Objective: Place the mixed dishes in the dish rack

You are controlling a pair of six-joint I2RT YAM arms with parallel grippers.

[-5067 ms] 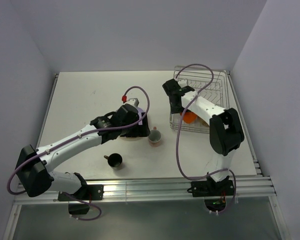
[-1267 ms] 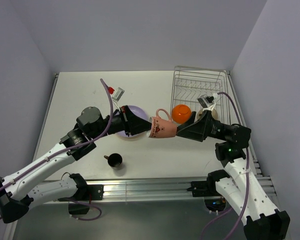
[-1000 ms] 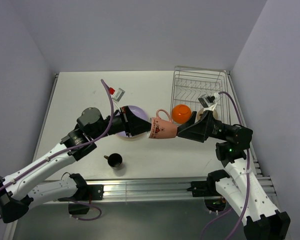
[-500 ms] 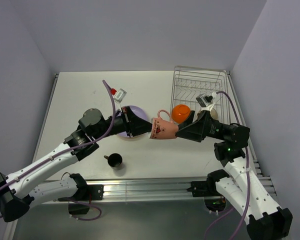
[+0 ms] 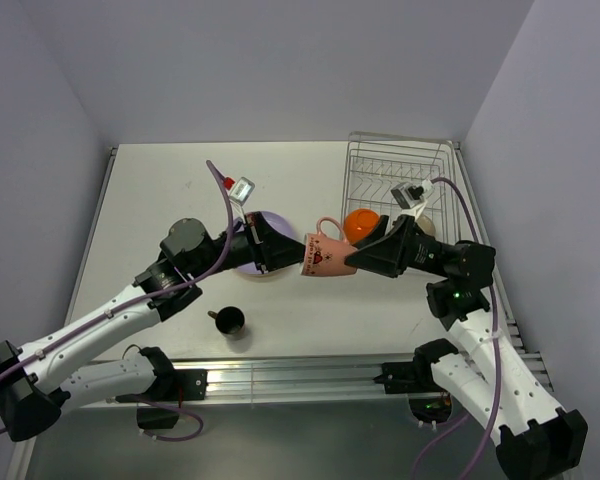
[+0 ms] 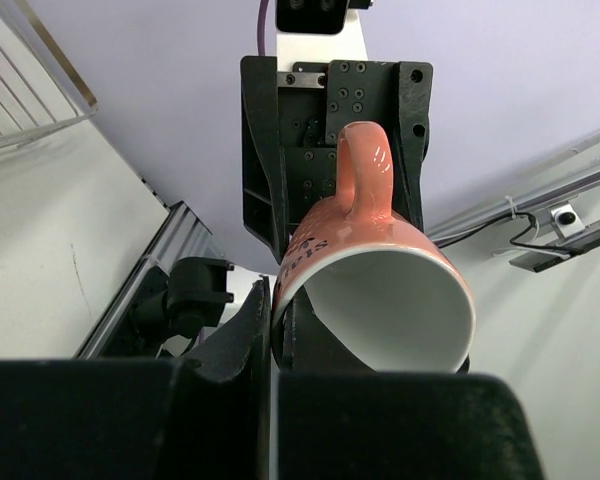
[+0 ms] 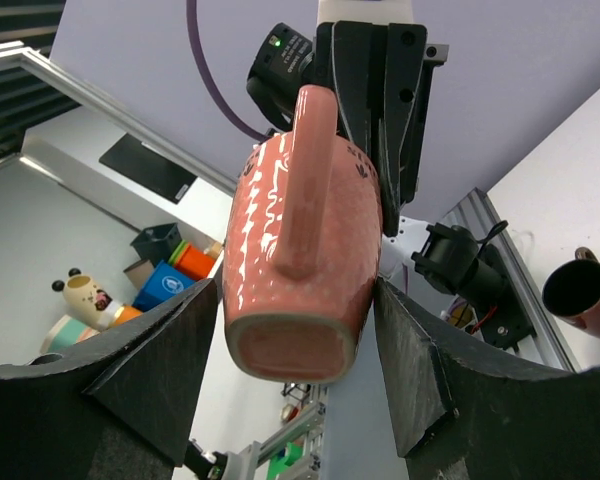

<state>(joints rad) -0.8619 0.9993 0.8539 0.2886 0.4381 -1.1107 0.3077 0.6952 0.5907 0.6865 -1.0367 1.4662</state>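
Observation:
The pink mug (image 5: 328, 256) hangs on its side in the air between both arms, handle up. My left gripper (image 5: 298, 255) is shut on its rim, one finger inside the mug (image 6: 380, 290) and one outside, as the left gripper (image 6: 277, 330) shows in its own view. My right gripper (image 5: 358, 258) straddles the mug's base (image 7: 300, 260). Its fingers (image 7: 405, 370) stand open close on either side. The lilac plate (image 5: 270, 218) lies behind my left gripper. An orange bowl (image 5: 361, 226) sits at the dish rack's (image 5: 395, 165) near end. The small black cup (image 5: 229, 320) stands on the table.
A pale bowl (image 5: 427, 228) rests in the rack beside the right arm. The rack's wire corner (image 6: 40, 90) shows in the left wrist view. A metal rail (image 5: 310, 372) runs along the table's near edge, and walls close the left, back and right sides.
My right gripper's fingers have narrowed around the mug's base. The mug and my left gripper have drifted slightly up and to the right.

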